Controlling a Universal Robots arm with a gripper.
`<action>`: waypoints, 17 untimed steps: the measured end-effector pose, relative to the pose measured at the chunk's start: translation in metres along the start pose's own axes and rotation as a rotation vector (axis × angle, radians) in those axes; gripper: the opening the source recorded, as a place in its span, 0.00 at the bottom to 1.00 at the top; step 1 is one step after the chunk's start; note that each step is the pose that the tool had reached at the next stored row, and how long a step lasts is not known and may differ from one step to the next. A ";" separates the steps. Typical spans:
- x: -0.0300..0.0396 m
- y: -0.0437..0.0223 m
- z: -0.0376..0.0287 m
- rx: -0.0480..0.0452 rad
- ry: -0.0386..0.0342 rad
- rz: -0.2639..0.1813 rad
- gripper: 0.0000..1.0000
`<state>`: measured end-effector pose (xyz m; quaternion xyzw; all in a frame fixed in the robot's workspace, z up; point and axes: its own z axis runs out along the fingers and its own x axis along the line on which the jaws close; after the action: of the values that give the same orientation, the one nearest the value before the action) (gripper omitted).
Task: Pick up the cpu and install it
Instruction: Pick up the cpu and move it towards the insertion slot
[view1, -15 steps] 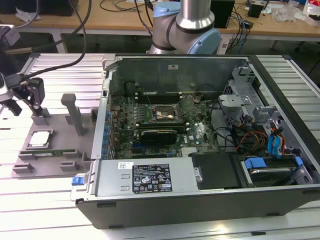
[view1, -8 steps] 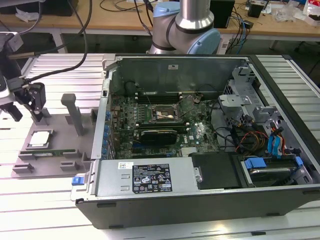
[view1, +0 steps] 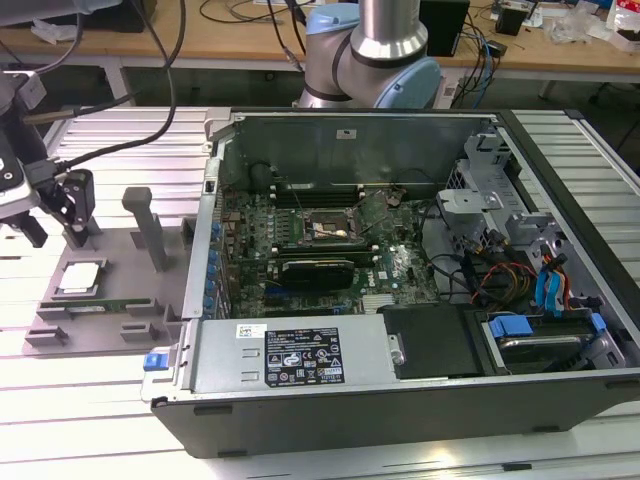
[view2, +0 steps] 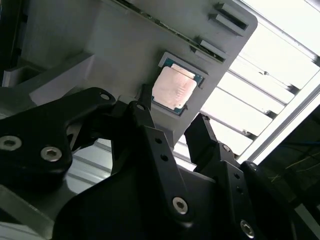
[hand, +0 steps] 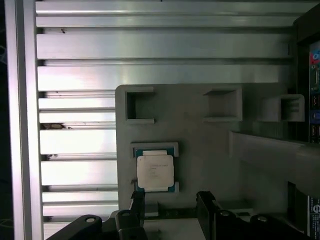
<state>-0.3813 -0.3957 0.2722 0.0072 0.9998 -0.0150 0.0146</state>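
One arm does the work, and its gripper (view1: 55, 238) hangs over the grey fixture plate (view1: 110, 335) at the exterior view's left, outside the open computer case (view1: 420, 400). Its two black fingers (hand: 139, 200) stand apart with nothing between them. The cpu (view1: 80, 277) lies flat in its shallow recess on that plate, silver top up, just below the fingertips and apart from them. In both wrist views the chip sits just ahead of the open jaws, more or less in line with the gap between the fingers. It looks centred in the second wrist view (view2: 173, 88) and nearer one finger in the first (hand: 155, 171). Being square, the chip has no long axis, and its edges look roughly square to the fingers. The socket (view1: 325, 228) on the green motherboard lies well apart, to the exterior view's right, inside the case.
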 end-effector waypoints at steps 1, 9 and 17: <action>0.0000 0.0000 0.0009 0.0000 0.0000 0.000 0.55; 0.0002 0.0003 0.0080 0.0000 0.0000 0.000 0.55; 0.0005 0.0005 0.0179 0.0000 0.0000 0.000 0.55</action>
<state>-0.3813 -0.3957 0.2542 0.0072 0.9998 -0.0150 0.0146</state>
